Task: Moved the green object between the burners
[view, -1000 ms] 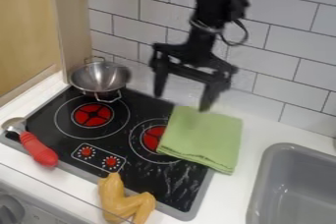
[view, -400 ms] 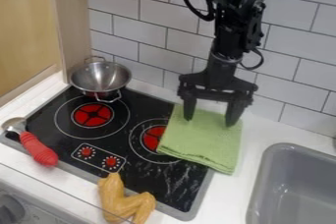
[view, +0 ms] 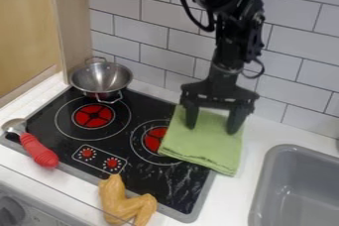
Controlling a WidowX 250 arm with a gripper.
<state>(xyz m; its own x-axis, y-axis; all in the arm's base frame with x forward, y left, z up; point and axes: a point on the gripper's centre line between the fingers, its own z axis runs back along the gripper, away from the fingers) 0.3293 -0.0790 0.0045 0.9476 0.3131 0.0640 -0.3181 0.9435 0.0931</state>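
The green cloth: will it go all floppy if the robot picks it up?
Probably yes: the cloth lies in flat folds, so it would likely droop. It looks thin, so it's probably light.

The black pincer (view: 211,129) points down, its two fingers (view: 191,115) spread wide apart; above it, the wrist (view: 226,67) and arm (view: 238,34) rise.

matte black arm, round joints, looping black cable
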